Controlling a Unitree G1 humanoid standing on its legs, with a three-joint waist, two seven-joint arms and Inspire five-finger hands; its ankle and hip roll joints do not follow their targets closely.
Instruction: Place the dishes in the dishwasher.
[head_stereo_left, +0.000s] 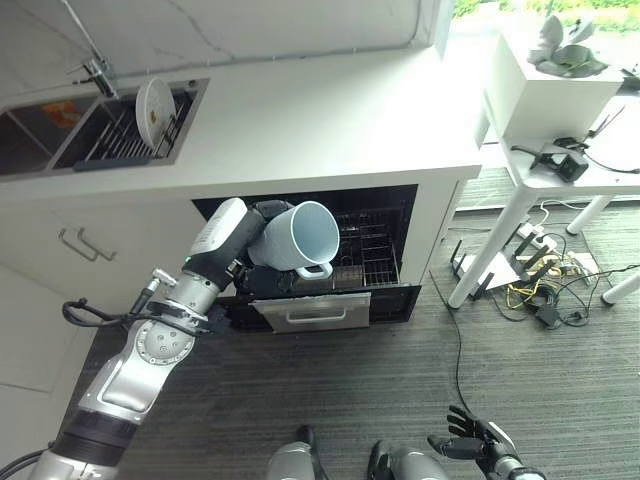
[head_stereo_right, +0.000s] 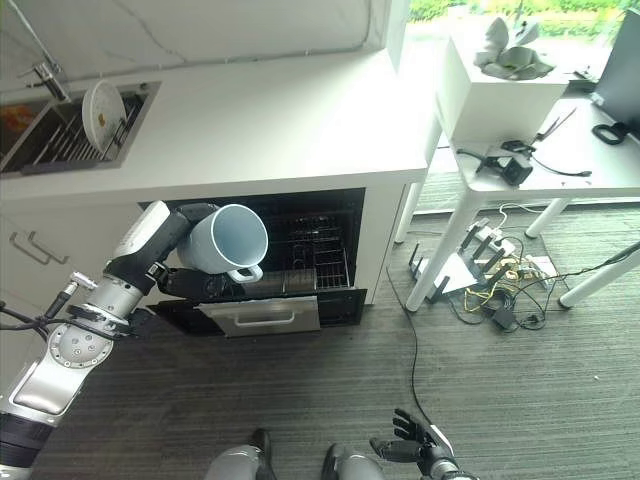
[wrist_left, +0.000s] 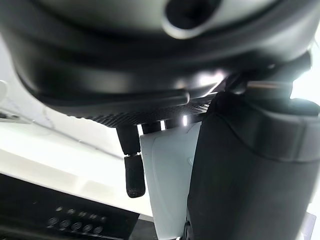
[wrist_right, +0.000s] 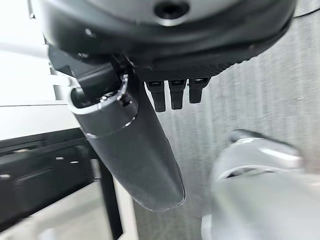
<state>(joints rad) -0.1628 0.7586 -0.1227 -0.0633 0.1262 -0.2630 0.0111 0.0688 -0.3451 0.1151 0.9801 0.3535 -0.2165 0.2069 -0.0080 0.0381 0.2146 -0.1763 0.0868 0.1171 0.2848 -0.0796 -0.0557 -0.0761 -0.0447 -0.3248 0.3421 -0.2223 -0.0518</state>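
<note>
My left hand (head_stereo_left: 258, 278) is shut on a pale blue mug (head_stereo_left: 300, 238), fingers and thumb curled round its body. The mug lies tilted, with its mouth turned up toward the right and its handle underneath. It hangs in front of the open dishwasher (head_stereo_left: 405, 215), just above the pulled-out front panel (head_stereo_left: 310, 312). In the left wrist view the mug's wall (wrist_left: 167, 185) shows beside the thumb (wrist_left: 240, 175). A wire rack (head_stereo_left: 372, 250) sits inside the dishwasher to the mug's right. A white plate (head_stereo_left: 154, 110) stands on edge in the sink's drying rack (head_stereo_left: 115, 140). My right hand (head_stereo_left: 478, 440) hangs low over the floor, open.
White countertop (head_stereo_left: 320, 110) spans above the dishwasher, with the sink (head_stereo_left: 35, 135) and faucet (head_stereo_left: 98, 75) at the far left. A white table (head_stereo_left: 560, 180) with a box and clutter stands at the right. Cables and a power strip (head_stereo_left: 530, 270) lie under it.
</note>
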